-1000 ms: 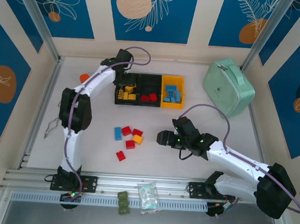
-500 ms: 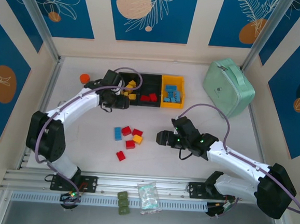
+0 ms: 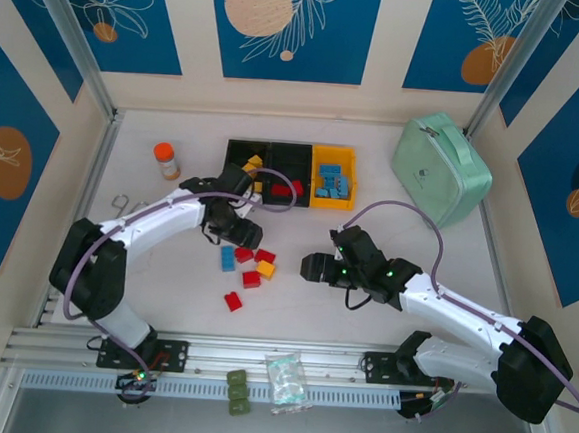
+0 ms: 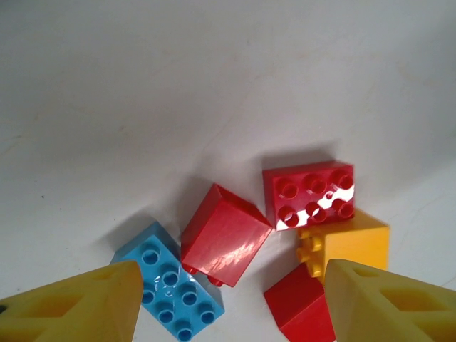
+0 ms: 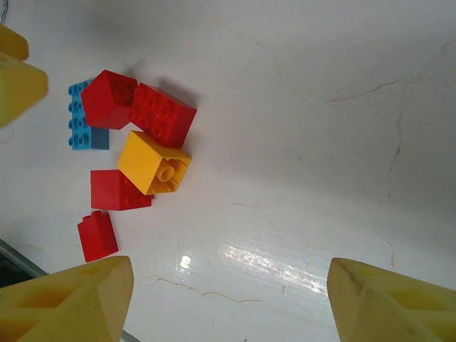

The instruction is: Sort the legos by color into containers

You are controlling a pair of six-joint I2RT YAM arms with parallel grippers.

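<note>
Now, L gripper point(image 3: 243, 235): jaws well apart, nothing betw. them, so empty; hangs at upper-left edge of the loose pile, mid-frame in top view.
Loose legos point(image 3: 251, 279): six on the table, centre of top view, just below & right of L gripper; four red, one blue, one yellow-orange.
Blue brick point(image 4: 171, 296): lower left of L wrist view, just beside the left finger point(image 4: 71, 310); long axis runs diag., upper left to lower right, so skewed vs. the line across the jaws.
Tilted red brick point(image 4: 224, 239): centre of that view, tipped on an edge, touching the blue one; closest to mid-gap.
R gripper point(image 3: 309, 266): also open & empty; right of the pile, near but apart.
Nearer arm: L, practically over the pile; R is off to one side.
Containers point(image 3: 290, 146): upper centre of top view, above the pile; yellow in left black bin, red in mid black, blue in the yellow-orange one.
Change: half a sec ago L gripper was up by the left black bin; it's since swung down to the pile & its jaws have widened. R arm hasn't budged; pile unchanged.
Next call: prob. a drop onto the red or blue brick, w/ a wrist twist to square up.
</note>
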